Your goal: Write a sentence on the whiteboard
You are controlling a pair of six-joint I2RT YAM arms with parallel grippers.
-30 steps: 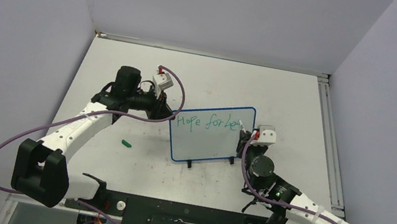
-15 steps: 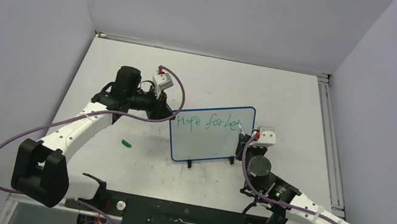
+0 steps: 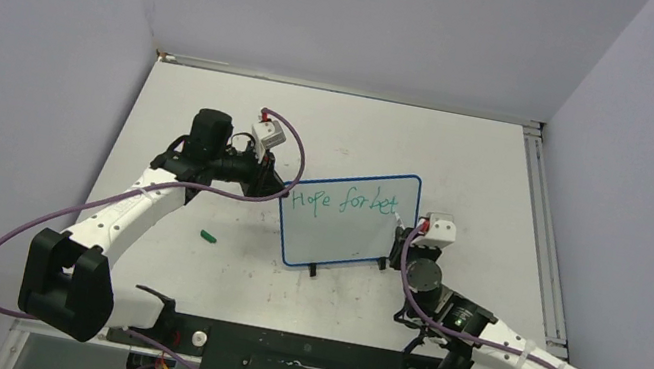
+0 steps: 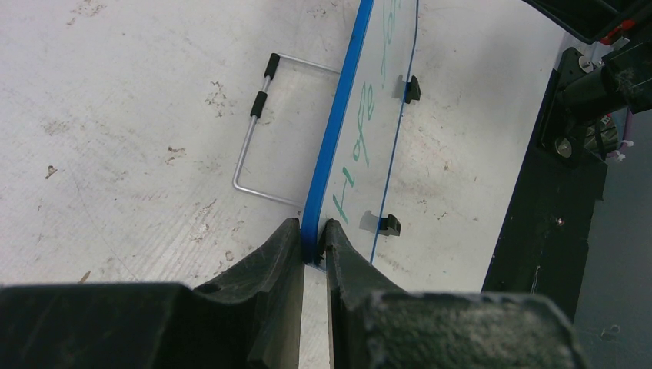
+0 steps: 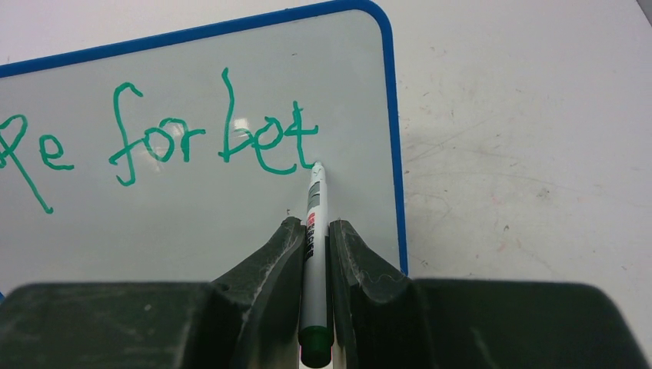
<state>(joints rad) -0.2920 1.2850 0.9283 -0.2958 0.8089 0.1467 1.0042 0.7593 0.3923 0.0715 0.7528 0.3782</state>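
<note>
The whiteboard [image 3: 346,224] stands on its two black feet near the middle of the tabletop [image 3: 213,114], a little to the right, with a wire prop [image 4: 250,138] behind it. The left tool [image 4: 313,231] grips the blue frame at the board's left edge and steadies it. The right tool [image 5: 315,231] pinches a marker [image 5: 314,204] by its barrel, and the tip touches the board just after the last stroke.

The sentence [image 5: 224,138] reads "Hope for bet" in green along the top of the board, so the step in hand looks like the middle of a word, with the rest of it and the closing words not yet written.

The tip sits close to the right frame, and little white is left on this line. The next letters probably need to be small and tight, or the marker must lift and come down on a second line lower and further left. The left pinch should hold firm so the board does not slide or tip under the pen's push. A small green piece [image 3: 208,237], perhaps the cap, lies on the tabletop left of the board, well apart.
</note>
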